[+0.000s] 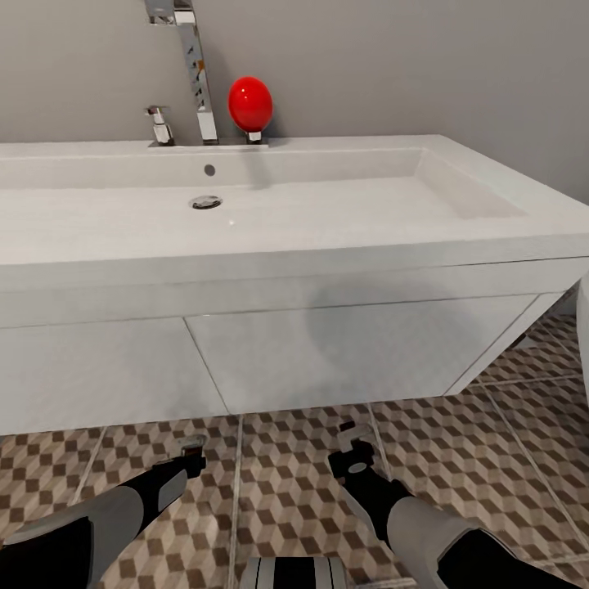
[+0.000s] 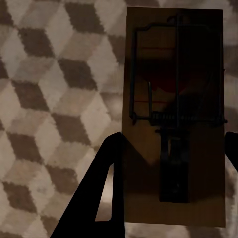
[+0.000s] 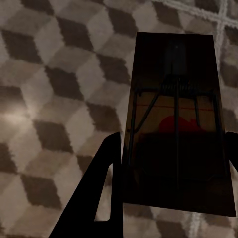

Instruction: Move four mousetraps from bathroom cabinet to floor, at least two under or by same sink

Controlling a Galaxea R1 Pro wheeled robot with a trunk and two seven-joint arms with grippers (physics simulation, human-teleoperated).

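Observation:
The white trough sink (image 1: 270,245) with its chrome tap (image 1: 196,74) fills the upper head view, and the cube-patterned bathroom floor (image 1: 458,458) shows below its white drawers (image 1: 327,352). Both arms reach low over the tiles in front of the sink. My left gripper (image 1: 186,458) is shut on a brown wooden mousetrap (image 2: 173,79), held flat between the black fingers (image 2: 101,198) just above the floor (image 2: 49,99). Likewise my right gripper (image 1: 353,448) is shut on a darker mousetrap (image 3: 176,124) between its fingers (image 3: 101,198) over the tiles (image 3: 59,89). The cabinet is in view.
A red egg-shaped object (image 1: 250,104) stands on the sink's back rim beside the tap. A white rounded fixture (image 1: 584,319) edges in at the far right. The sink unit hangs above the floor, leaving a gap beneath its drawers.

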